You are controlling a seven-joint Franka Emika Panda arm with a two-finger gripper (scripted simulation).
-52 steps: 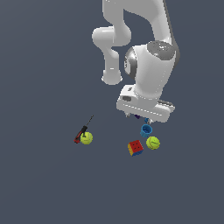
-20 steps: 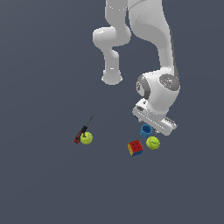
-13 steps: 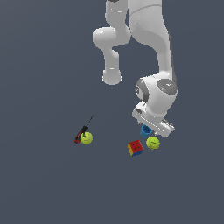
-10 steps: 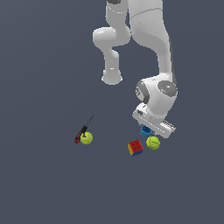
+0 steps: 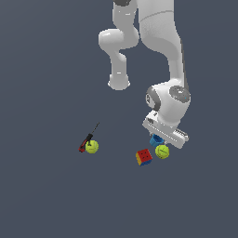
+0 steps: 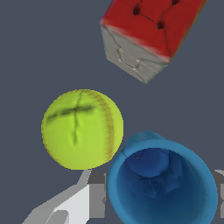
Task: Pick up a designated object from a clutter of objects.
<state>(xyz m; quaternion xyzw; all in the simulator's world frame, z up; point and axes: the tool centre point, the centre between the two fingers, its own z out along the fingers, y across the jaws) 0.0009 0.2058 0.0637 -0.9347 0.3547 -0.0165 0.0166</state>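
Blue cup (image 6: 162, 183) beside tennis ball (image 6: 82, 129) (touching), under tool (image 5: 158, 137).

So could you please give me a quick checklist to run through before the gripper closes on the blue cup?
1. Blue cup upright, opening facing the wrist camera: ok.
2. Gripper down at the cup, exterior view: ok.
3. One of the fingers shows beside the cup; the other's position: cannot tell.
4. Clearance from tennis ball: not ok, it appears to touch the rim.
5. Puzzle cube apart from the cup: ok.
6. Fingers open wide enough: cannot tell.
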